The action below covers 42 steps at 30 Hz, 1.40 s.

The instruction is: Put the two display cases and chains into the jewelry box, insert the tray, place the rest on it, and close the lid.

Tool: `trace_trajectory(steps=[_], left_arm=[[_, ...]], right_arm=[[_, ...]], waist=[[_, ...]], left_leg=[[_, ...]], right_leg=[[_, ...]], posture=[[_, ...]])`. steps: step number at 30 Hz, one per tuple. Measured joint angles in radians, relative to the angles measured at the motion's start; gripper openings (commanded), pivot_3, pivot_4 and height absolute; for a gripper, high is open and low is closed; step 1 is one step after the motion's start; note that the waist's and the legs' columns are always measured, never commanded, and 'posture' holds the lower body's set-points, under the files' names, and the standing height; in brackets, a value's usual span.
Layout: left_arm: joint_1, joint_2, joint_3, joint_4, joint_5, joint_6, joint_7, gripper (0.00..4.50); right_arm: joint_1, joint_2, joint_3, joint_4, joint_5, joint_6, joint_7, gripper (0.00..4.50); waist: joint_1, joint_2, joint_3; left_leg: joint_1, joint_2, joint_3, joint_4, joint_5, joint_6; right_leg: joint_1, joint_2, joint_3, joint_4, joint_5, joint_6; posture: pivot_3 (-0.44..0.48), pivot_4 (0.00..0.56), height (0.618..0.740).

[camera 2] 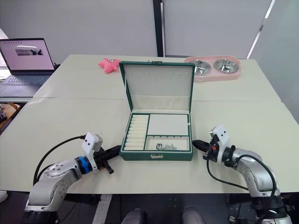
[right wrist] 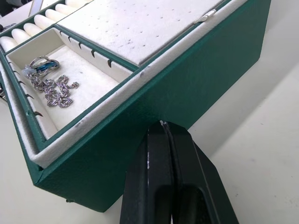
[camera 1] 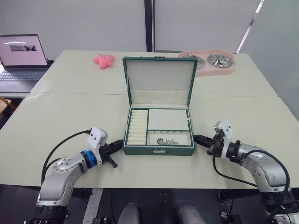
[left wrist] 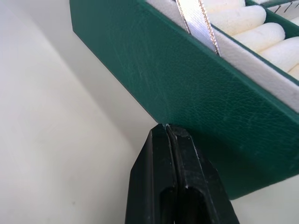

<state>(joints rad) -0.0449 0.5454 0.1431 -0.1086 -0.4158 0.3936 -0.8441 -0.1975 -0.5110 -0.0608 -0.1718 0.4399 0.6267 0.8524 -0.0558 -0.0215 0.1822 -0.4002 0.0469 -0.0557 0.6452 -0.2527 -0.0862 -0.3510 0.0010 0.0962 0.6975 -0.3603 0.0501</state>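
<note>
The jewelry box [camera 1: 159, 150] sits open in the middle of the tabletop [camera 1: 60, 116], its lid [camera 1: 159, 80] standing upright at the back with the cream lining facing forward. The tray [camera 1: 160, 126] is seated inside the box, level with the rim. Its left section holds a row of cream ring rolls [camera 1: 137, 126], the large rear section on the right is flat and bare, and the small front right compartment holds a little heap of silver chains [right wrist: 53, 88] with a blue-tinted clasp piece lying among them. The left tool [camera 1: 113, 149] rests low on the tabletop just beside the box's left front corner, its two black fingers [left wrist: 173, 186] clenched together with nothing between them, the tips almost at the green wall. The right tool [camera 1: 202, 139] lies just beside the box's right wall, likewise clenched and holding nothing. Farther back on the tabletop are a pink star-shaped toy [camera 1: 103, 59], a pink double pet bowl [camera 1: 210, 61] with two steel dishes, and an open laptop [camera 1: 21, 56] off to the left.
</note>
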Motion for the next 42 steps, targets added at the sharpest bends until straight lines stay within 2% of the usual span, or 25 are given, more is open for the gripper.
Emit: trace_trajectory(steps=[3, 8, 14, 17, 23, 26, 32, 37, 42], left_arm=[[0.045, 0.001, 0.027, -0.038, -0.010, -0.061, -0.010, 0.00], [0.241, -0.002, 0.153, -0.171, -0.056, -0.135, -0.015, 0.00], [0.547, -0.091, 0.263, -0.475, -0.172, -0.205, 0.002, 0.00], [0.647, -0.120, 0.283, -0.598, -0.216, -0.228, 0.007, 0.00], [0.825, -0.227, 0.347, -0.654, -0.258, -0.323, 0.008, 0.00], [0.853, -0.244, 0.367, -0.682, -0.277, -0.368, 0.008, 0.00], [0.874, -0.257, 0.375, -0.702, -0.302, -0.382, 0.055, 0.00], [0.896, -0.271, 0.374, -0.729, -0.312, -0.383, 0.100, 0.00], [0.907, -0.271, 0.366, -0.749, -0.312, -0.383, 0.115, 0.00]], right_arm=[[-0.016, -0.027, -0.011, 0.013, 0.019, -0.006, 0.025, 0.01], [-0.117, -0.091, -0.059, 0.159, 0.020, -0.061, 0.062, 0.01], [-0.397, -0.098, -0.035, 0.516, -0.061, -0.228, 0.114, 0.01], [-0.522, -0.081, -0.029, 0.695, -0.107, -0.330, 0.126, 0.01], [-0.745, -0.030, -0.012, 1.064, -0.196, -0.531, 0.129, 0.01], [-0.826, -0.014, -0.012, 1.204, -0.234, -0.617, 0.115, 0.01], [-0.934, 0.038, -0.021, 1.380, -0.284, -0.729, 0.028, 0.01], [-0.991, 0.059, -0.042, 1.424, -0.286, -0.759, 0.026, 0.01], [-1.016, 0.084, -0.077, 1.425, -0.273, -0.759, 0.093, 0.01]], waist=[[-0.001, 0.000, 0.000], [-0.001, 0.000, 0.000], [-0.004, -0.001, 0.001], [-0.002, -0.001, 0.001], [-0.009, -0.001, 0.002], [-0.013, 0.000, 0.003], [-0.028, 0.000, 0.003], [-0.031, 0.002, 0.004], [-0.031, 0.002, 0.004]], left_leg=[[0.000, 0.000, 0.001, 0.000, 0.000, 0.000], [0.001, 0.000, 0.001, 0.000, 0.000, 0.000], [0.001, 0.000, 0.002, 0.000, 0.000, 0.000], [0.001, 0.000, 0.002, 0.000, 0.000, 0.000], [0.001, 0.000, 0.004, 0.000, 0.000, 0.000], [0.001, 0.000, 0.003, 0.000, 0.000, 0.000], [0.001, 0.000, 0.004, 0.000, 0.000, 0.000], [0.001, 0.000, 0.003, 0.000, 0.000, 0.000], [0.001, 0.000, 0.003, 0.000, 0.000, 0.000]], right_leg=[[0.000, 0.000, 0.000, 0.000, 0.000, 0.000], [0.000, 0.000, 0.001, 0.000, 0.000, 0.000], [0.001, -0.001, 0.002, -0.001, 0.000, 0.000], [0.001, -0.001, 0.002, -0.002, 0.000, 0.000], [0.001, -0.001, 0.003, -0.003, 0.000, 0.000], [0.001, -0.001, 0.002, -0.003, 0.000, 0.000], [0.001, -0.001, 0.003, -0.003, 0.000, 0.000], [0.000, 0.000, 0.003, -0.002, 0.000, 0.000], [0.000, 0.000, 0.003, -0.002, 0.000, 0.000]], posture=[[0.000, 0.150, 0.740], [0.000, 0.150, 0.740], [0.000, 0.150, 0.740], [0.000, 0.150, 0.740], [0.000, 0.150, 0.740], [0.000, 0.150, 0.740], [0.000, 0.150, 0.740], [0.000, 0.150, 0.740], [0.000, 0.150, 0.740]])
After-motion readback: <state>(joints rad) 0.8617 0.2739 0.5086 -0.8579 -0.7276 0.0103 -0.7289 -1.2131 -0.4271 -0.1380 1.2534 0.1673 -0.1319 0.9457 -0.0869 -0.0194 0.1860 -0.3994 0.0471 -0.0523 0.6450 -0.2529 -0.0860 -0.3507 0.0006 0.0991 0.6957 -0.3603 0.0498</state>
